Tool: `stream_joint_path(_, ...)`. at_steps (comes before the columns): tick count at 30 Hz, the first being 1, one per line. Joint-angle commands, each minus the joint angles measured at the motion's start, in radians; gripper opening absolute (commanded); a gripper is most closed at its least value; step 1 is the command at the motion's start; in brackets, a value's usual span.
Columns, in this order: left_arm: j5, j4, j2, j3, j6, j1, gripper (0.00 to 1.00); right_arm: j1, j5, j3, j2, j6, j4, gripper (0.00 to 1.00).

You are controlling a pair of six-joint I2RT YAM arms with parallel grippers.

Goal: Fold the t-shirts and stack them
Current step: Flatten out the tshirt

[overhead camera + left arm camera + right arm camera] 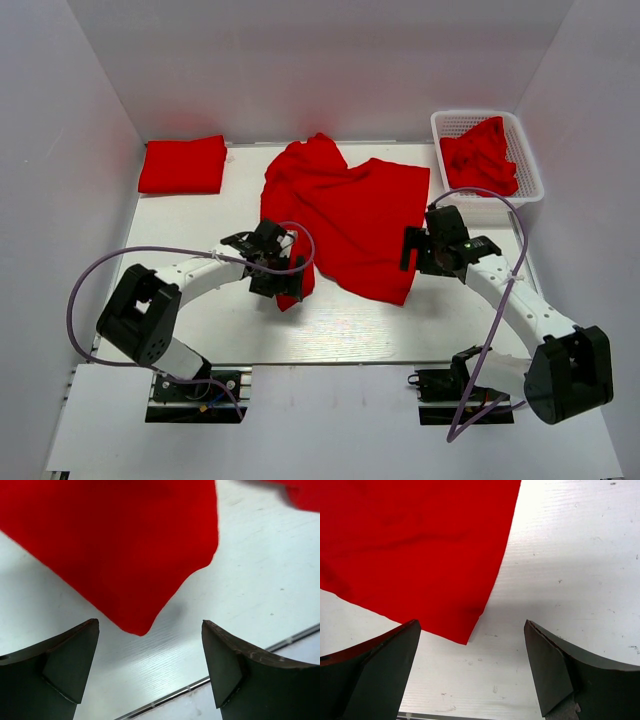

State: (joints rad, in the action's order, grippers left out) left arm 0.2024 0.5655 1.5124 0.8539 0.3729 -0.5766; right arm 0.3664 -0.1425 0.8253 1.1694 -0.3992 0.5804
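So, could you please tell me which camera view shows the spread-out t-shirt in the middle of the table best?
The top external view: it shows the whole spread-out t-shirt, partly bunched. The left and right wrist views each catch only one corner of it.

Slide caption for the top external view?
Left gripper and right gripper, both open, flank a rumpled t-shirt; a folded t-shirt lies rear left; red cloth sits in the white basket.

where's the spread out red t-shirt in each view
top external: spread t-shirt in the middle of the white table.
left wrist: its corner at upper left, tip pointing down between the fingers.
right wrist: its cloth fills the upper left.
shared landmark: the white table.
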Motion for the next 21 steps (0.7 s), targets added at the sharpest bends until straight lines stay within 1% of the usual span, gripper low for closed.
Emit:
stream_joint_path(1, -0.107, 0.045, -0.031, -0.015, 0.038, -0.022, 0.93, -0.001, -0.009, -0.009, -0.02, 0.007, 0.007, 0.9)
stream_joint_path(3, -0.139, 0.054, -0.017, -0.015, 0.047, -0.045, 0.91, -0.003, -0.006, -0.008, -0.02, 0.01, 0.009, 0.9)
stream_joint_path(5, -0.164, 0.063, -0.006, -0.015, 0.058, -0.045, 0.87, -0.001, -0.005, -0.011, -0.027, 0.008, 0.009, 0.9)
stream_joint_path(10, -0.173, 0.028, 0.04, -0.026, 0.058, -0.065, 0.79, -0.003, -0.008, -0.029, -0.048, 0.0, 0.021, 0.9)
stream_joint_path(12, -0.164, 0.005, 0.064, -0.026, 0.058, -0.074, 0.73, -0.001, -0.006, -0.032, -0.051, 0.005, 0.025, 0.9)
stream_joint_path(14, -0.164, -0.01, 0.074, -0.036, 0.058, -0.086, 0.55, -0.003, 0.003, -0.046, -0.047, 0.013, 0.027, 0.9)
stream_joint_path(16, -0.173, -0.01, 0.101, -0.036, 0.058, -0.086, 0.35, -0.003, 0.015, -0.055, -0.039, 0.014, 0.038, 0.9)
stream_joint_path(17, -0.185, -0.01, 0.101, -0.036, 0.058, -0.095, 0.13, -0.003, 0.02, -0.061, -0.037, 0.014, 0.039, 0.9)
stream_joint_path(18, -0.185, -0.001, 0.101, -0.036, 0.069, -0.095, 0.0, -0.003, 0.024, -0.064, -0.039, 0.011, 0.038, 0.9)
stream_joint_path(20, -0.207, 0.01, 0.101, -0.036, 0.069, -0.095, 0.0, 0.006, 0.009, -0.089, -0.034, -0.01, 0.035, 0.9)
stream_joint_path(21, -0.207, 0.01, 0.101, -0.036, 0.069, -0.095, 0.0, 0.005, 0.033, -0.094, -0.03, 0.0, 0.024, 0.9)
